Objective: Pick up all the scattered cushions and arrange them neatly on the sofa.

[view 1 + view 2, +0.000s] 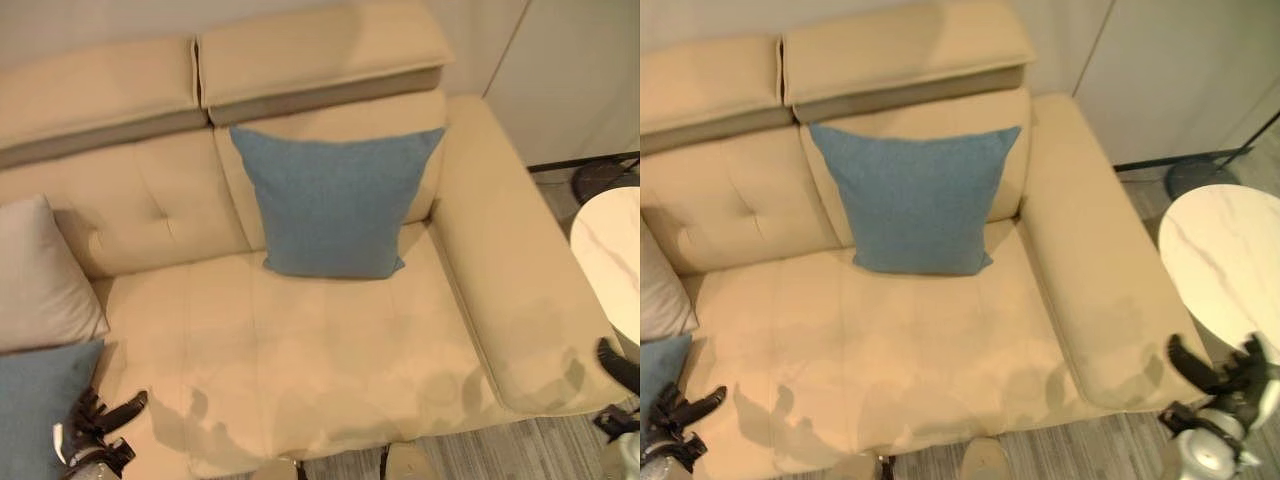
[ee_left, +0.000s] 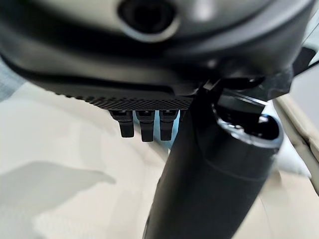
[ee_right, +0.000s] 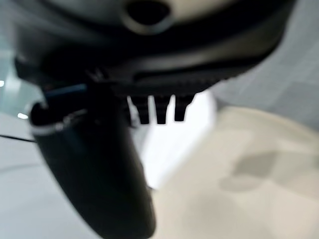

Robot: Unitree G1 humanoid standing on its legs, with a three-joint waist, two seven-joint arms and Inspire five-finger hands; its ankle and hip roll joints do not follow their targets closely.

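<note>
1. Left eye view showed three cushions on the cream leather sofa (image 1: 330, 350): one square blue fabric cushion (image 1: 335, 200) standing upright against the backrest near the right armrest, one pale grey cushion (image 1: 35, 280) leaning at the left edge, and a second blue cushion (image 1: 35, 400) lying just below the grey one.
2. The grey cushion and the second blue cushion were both cut off by the left border, so their full shapes could not be made out.
3. The left hand (image 1: 105, 420) hung over the seat's front left corner, beside the second blue cushion; its fingers stood loosely spread and held nothing.
4. The right hand (image 1: 1215, 375) hovered off the armrest's front end, fingers apart and empty.
5. A round white marble-patterned side table (image 1: 1220, 260) stood to the right of the sofa; what looked like a dark lamp base (image 1: 1195, 175) sat behind it.
6. Grey striped flooring (image 1: 1110, 450) ran along the sofa's front, and pale wall panels (image 1: 1180, 70) rose behind.
</note>
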